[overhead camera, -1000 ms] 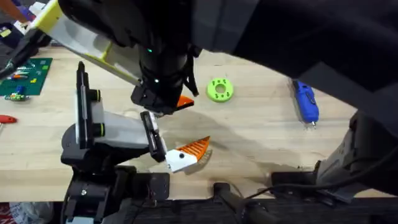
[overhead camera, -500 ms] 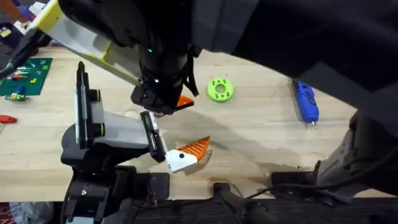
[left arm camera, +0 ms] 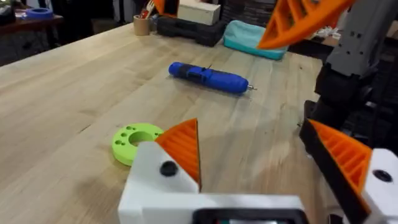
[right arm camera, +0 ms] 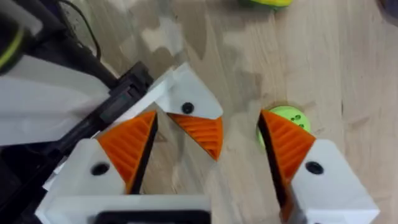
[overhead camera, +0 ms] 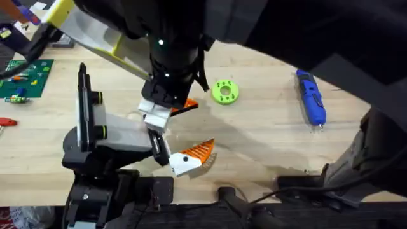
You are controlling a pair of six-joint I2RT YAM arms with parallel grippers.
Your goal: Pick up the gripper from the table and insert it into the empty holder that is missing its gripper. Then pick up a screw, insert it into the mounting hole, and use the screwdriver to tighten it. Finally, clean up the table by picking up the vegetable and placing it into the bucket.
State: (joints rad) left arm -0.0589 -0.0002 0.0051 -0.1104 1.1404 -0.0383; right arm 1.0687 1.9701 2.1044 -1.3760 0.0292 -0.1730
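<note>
Hovering over the holder's tip, both pincers released.
Nearest the front edge, the holder (overhead camera: 105, 130) on its black stand, the gripper (overhead camera: 191, 156) sitting at its black end plate. Framed in the right wrist view between the spread fingers of the right gripper (right arm camera: 208, 155), contact unclear. Just behind, the right gripper (overhead camera: 162, 108), fingers apart, grasping nothing. Farther back, a green disc (overhead camera: 225, 91). Well off to the right, the screwdriver (overhead camera: 311, 105), lying flat on the table (overhead camera: 267, 127).

A dark, blurred arm (overhead camera: 305, 32) covers the worktop's (overhead camera: 254, 140) far side. The green disc (right arm camera: 292, 118) sits half hidden behind an orange finger (right arm camera: 283, 146).
</note>
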